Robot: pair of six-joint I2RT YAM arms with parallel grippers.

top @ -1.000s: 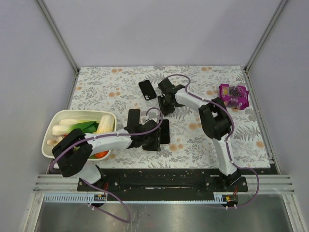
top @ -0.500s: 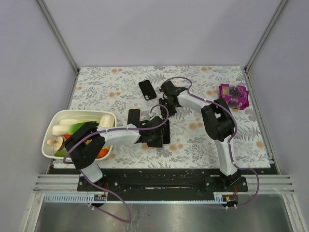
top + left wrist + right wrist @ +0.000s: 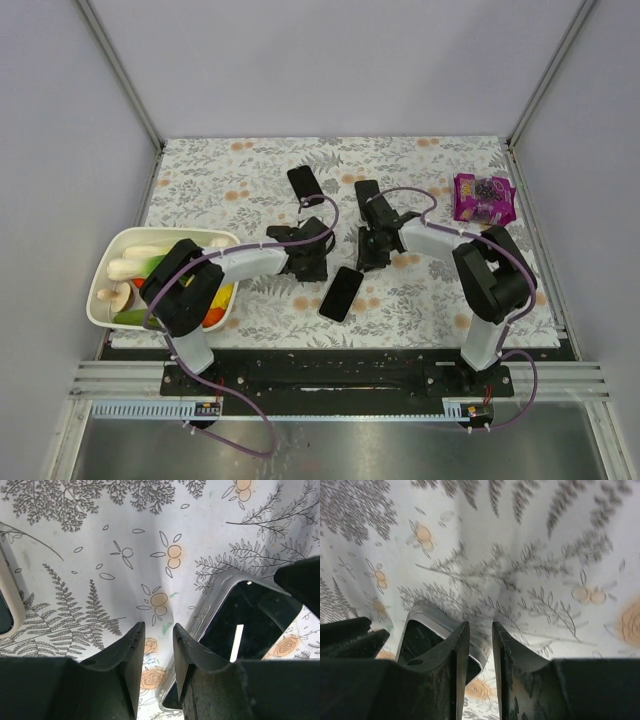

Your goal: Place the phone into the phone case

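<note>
Pincers: left pincer [image 3: 158, 628], right pincer [image 3: 480, 626] slightly apart, empty; phone [image 3: 418, 637] half hidden behind fingers [image 3: 447, 680].

**Glossy glass, matt cloth**

The phone [image 3: 245, 625] showed a glossy black glass face in a smooth, silvery rim. The printed cloth [image 3: 100, 555] beneath looked matt and faintly creased. The left pincer [image 3: 156, 629] looked matt black plastic.

A white tablecloth [image 3: 250, 180] printed with grey ferns and orange blossoms is recorded, with a black, silver-edged phone [image 3: 340, 293] at 6 o'clock, a black phone case [image 3: 305, 184] at 11 and a magenta packet [image 3: 484, 198] at 2.
</note>
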